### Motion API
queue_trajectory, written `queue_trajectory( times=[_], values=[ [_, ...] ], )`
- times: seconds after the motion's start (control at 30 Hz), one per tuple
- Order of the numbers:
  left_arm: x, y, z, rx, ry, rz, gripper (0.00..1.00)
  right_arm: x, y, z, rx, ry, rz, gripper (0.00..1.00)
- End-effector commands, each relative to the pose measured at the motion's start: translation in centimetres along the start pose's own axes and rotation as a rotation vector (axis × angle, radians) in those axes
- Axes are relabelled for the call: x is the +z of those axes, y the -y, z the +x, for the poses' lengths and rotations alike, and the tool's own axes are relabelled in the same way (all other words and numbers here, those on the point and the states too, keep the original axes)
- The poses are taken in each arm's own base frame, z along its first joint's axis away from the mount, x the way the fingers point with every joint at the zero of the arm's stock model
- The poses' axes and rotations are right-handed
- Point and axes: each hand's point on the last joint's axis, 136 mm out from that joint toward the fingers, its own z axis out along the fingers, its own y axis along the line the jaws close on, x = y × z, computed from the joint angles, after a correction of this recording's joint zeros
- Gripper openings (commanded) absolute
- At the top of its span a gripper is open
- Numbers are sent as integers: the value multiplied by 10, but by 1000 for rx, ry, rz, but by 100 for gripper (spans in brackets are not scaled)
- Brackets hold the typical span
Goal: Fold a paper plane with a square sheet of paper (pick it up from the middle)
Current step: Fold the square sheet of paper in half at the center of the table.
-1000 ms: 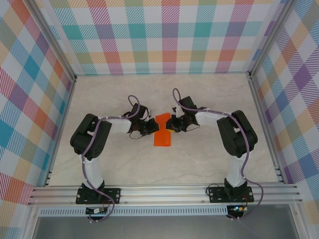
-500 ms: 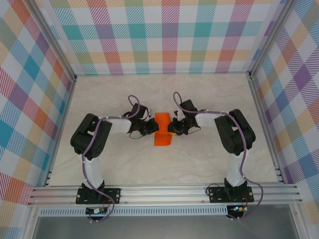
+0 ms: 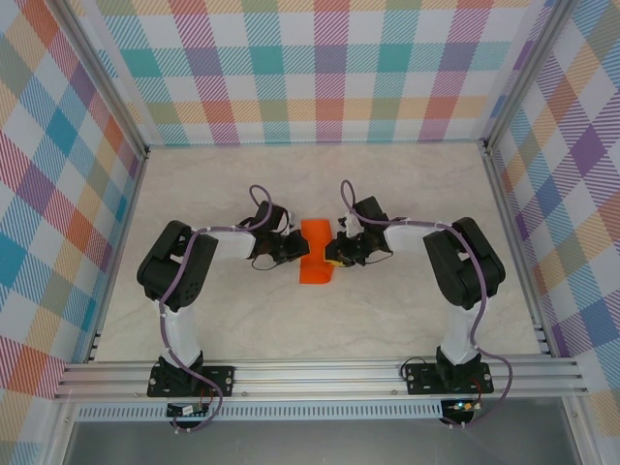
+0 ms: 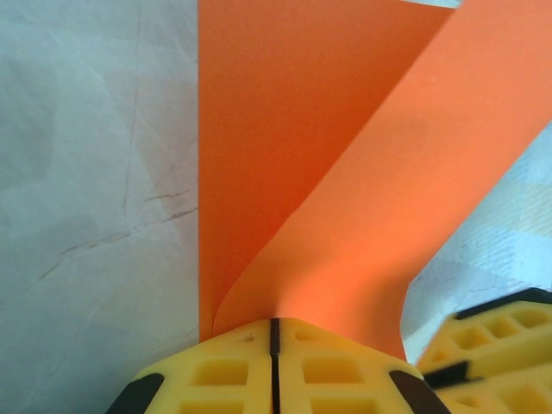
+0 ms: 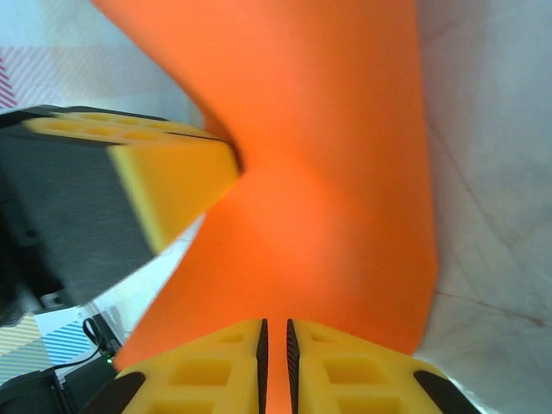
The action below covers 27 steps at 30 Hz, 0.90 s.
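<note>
A: Top view, where's the paper?
B: Orange paper sheet (image 3: pixel 316 254) sits mid-table (image 3: pixel 387 310), part-folded, btwn left gripper (image 3: pixel 294 252) & right gripper (image 3: pixel 336 256), each touching a side.
A: Left wrist?
B: Left fingers (image 4: pixel 216 375) are together, clamped on the sheet's (image 4: pixel 285 155) near edge. The sheet bends over itself, top layer rising to the right. A right fingertip (image 4: pixel 492 332) is just beside it.
A: Right wrist?
B: Right fingers (image 5: pixel 216 362) are over the sheet (image 5: pixel 345 172), w/ only a slit btwn them. A left fingertip (image 5: pixel 172 177) touches it from the left.
</note>
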Motion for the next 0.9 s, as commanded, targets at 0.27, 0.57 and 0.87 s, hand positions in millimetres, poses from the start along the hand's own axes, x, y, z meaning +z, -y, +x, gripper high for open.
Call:
queue_trajectory(
  times=[0.27,0.57,0.87],
  values=[
    [23,-86,48,-67,-110,-269,7,-2,4,17,-6,-28,22,17],
    [25,-85,48,-69,-111,-260,7,10,6,35,4,-65,-8,16],
    [24,-88,52,-75,-116,-263,7,20,32,46,50,-81,45,15]
  ],
)
